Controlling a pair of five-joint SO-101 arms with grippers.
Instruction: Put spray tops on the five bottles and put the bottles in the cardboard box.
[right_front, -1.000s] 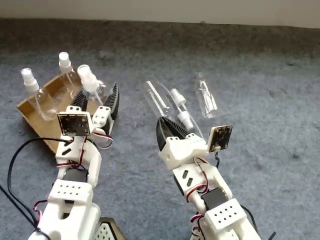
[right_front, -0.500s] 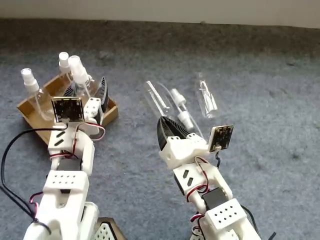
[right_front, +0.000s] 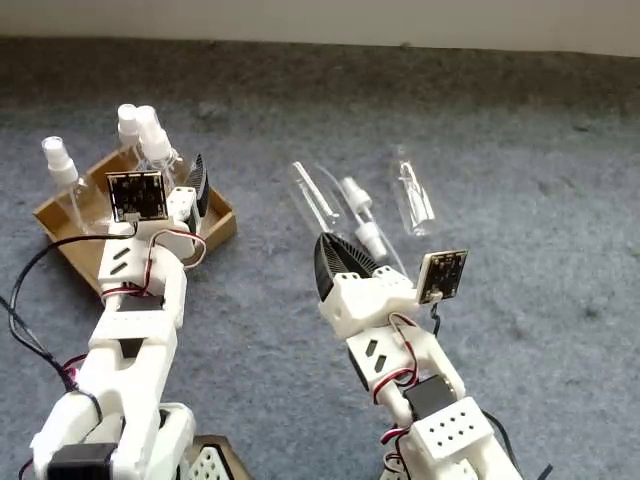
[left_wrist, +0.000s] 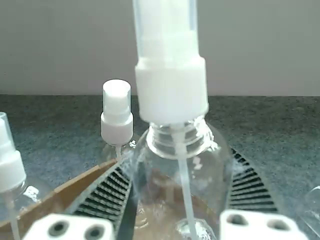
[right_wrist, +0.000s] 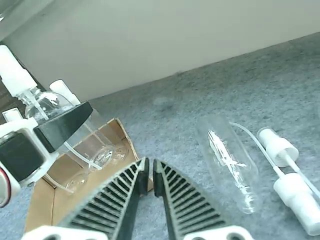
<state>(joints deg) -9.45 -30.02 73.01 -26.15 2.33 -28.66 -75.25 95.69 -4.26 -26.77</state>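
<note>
Grey carpet (right_front: 520, 250): left gripper (right_front: 175, 185) pinches a clear, white-topped spray bottle (left_wrist: 180, 150) over the brown cardboard box (right_front: 215, 225), the boxing step. Right gripper (right_wrist: 148, 172) is pressed together. Next, probably: lower upright, release.

Crowded inside the shallow brown cardboard box (right_front: 222, 222) by upright clear plastic bottles (right_front: 75, 200). Blocked mid-table by lying clear bottles (right_front: 313, 195) and white spray tops (right_front: 372, 238). Open over grey carpet (right_front: 540, 260) beyond.
</note>
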